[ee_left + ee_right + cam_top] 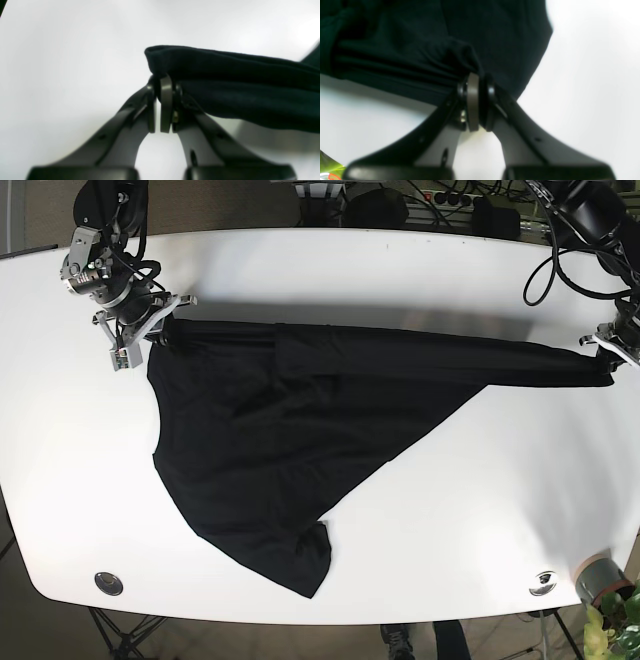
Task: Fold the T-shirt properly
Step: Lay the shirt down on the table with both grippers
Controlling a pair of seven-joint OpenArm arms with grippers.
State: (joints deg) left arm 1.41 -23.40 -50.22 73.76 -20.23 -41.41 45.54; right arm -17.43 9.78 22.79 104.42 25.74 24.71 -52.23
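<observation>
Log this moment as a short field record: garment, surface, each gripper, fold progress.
garment: black cotton T-shirt, top edge pulled taut between the two arms, lower part lying crumpled
surface: white oval table
left gripper: shut on one end of the shirt's edge
right gripper: shut on bunched fabric at the opposite end
fold progress: not yet a neat fold; shape is uneven, tapering to a point at the near edge

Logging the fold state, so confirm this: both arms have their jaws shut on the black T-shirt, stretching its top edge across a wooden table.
Wrong only about the table: the base view shows it white. The rest holds: left gripper and right gripper are shut on the T-shirt.
</observation>
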